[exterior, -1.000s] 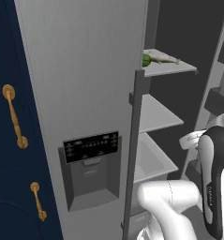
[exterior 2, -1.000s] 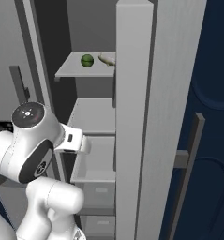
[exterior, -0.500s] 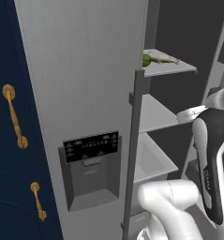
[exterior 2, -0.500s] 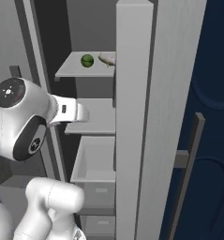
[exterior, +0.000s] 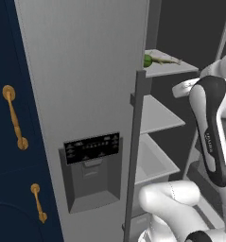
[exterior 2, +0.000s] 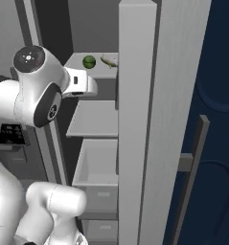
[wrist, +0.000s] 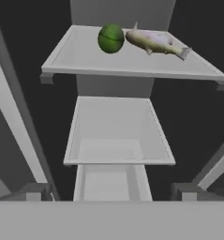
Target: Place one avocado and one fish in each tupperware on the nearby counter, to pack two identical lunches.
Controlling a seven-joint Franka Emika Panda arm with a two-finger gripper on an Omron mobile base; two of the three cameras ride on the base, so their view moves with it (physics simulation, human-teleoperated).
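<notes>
Fingers spread wide and holding nothing, I am facing the open refrigerator, where the round glossy green avocado (wrist: 111,38) is lying beside the slender pale tan fish (wrist: 153,42) on the top grey shelf (wrist: 80,58), ready for picking.

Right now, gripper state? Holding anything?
Gripper: open, holding nothing; the avocado and the fish lie on the top fridge shelf.

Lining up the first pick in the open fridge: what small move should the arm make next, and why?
Probably raise the hand and ease it forward toward the top shelf. The avocado and the fish lie there side by side, above the hand's current line of sight, and nothing is held yet.
</notes>
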